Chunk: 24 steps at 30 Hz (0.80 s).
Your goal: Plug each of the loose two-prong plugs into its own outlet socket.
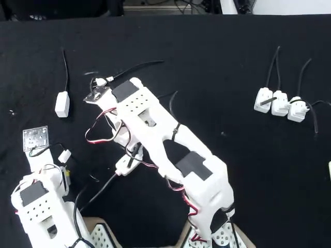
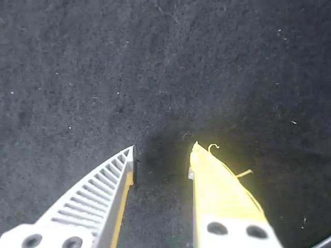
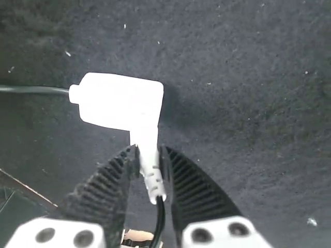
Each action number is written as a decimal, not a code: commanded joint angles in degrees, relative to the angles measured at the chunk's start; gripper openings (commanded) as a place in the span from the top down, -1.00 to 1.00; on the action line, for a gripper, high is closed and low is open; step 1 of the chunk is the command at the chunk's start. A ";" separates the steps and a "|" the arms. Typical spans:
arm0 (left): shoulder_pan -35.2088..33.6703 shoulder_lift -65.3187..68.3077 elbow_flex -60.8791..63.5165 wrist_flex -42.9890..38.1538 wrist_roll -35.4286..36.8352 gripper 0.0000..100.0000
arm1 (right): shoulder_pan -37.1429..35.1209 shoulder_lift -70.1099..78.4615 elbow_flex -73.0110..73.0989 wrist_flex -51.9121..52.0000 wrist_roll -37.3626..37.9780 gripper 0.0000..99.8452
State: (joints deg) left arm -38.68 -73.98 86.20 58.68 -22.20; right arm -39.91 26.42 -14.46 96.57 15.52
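Left gripper (image 2: 163, 150): fingers spread, empty, above black cloth (image 2: 77, 62).
Socket (image 1: 62, 104): has the held white plug at its end.
Right gripper (image 3: 149, 151): fingers pinch white plug (image 3: 121, 101) by its neck.
Risk: thin hold; plug may swivel, prongs missing slots.

You have nothing to read here: no lettering, number, label or sign can be made out on the white plug (image 3: 121, 101), on the row of sockets (image 1: 279, 102) far to its right, or on the black table (image 1: 217, 62) under them.
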 commanded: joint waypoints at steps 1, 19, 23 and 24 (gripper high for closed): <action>-0.75 -0.09 -0.75 -0.26 0.35 0.64 | -0.62 0.40 -2.15 -0.70 -0.70 0.98; -0.75 -0.09 -0.75 -0.26 0.35 0.64 | -2.81 0.48 -1.98 -2.99 -6.68 0.98; -0.75 -0.09 -0.75 -0.26 0.35 0.64 | -2.81 0.48 -1.71 -2.90 -6.68 0.98; -0.75 -0.09 -0.75 -0.26 0.35 0.64 | -2.73 0.48 -1.71 -2.81 -6.68 0.98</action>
State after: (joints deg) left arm -38.68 -73.98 86.20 58.68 -22.20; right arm -41.32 26.51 -14.81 95.25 9.45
